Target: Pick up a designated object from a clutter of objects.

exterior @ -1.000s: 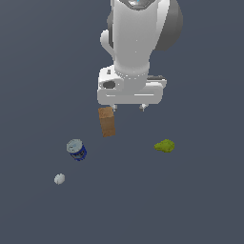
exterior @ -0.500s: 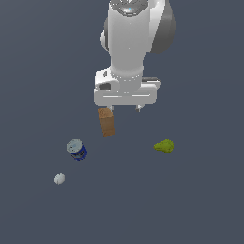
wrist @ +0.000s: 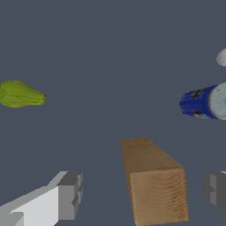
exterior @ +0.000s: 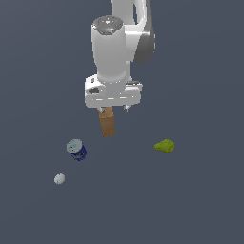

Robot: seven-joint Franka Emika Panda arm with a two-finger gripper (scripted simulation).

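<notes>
Wooden block (exterior: pixel 107 122), seen in the exterior view, lies directly under the gripper (exterior: pixel 113 108), its upper end showing just below the white hand and nearly all of it in view on the dark bench (exterior: pixel 200 200). The blue can (exterior: pixel 76 149) sits off toward the exterior view's left and nearer the camera than the gripper, the white lump (exterior: pixel 59 178) farther out the same way, and the yellow-green lump (exterior: pixel 165 146) well apart on the opposite side. In the wrist view the gripper (wrist: pixel 143 190) is spread wide with nothing in it, one finger (wrist: pixel 68 195) on each side of the wooden block (wrist: pixel 152 181) and clear daylight between pads and wood. The likely risk: the block looks slightly skewed to the jaws and nearer one finger, so on closing that finger could touch first and twist or push it away instead of clamping it squarely; descending off-line could land a fingertip on its top face. It is a long tan-brown rectangular bar with fine grain on its square end face, flat-sided and plainly the biggest loose item.
</notes>
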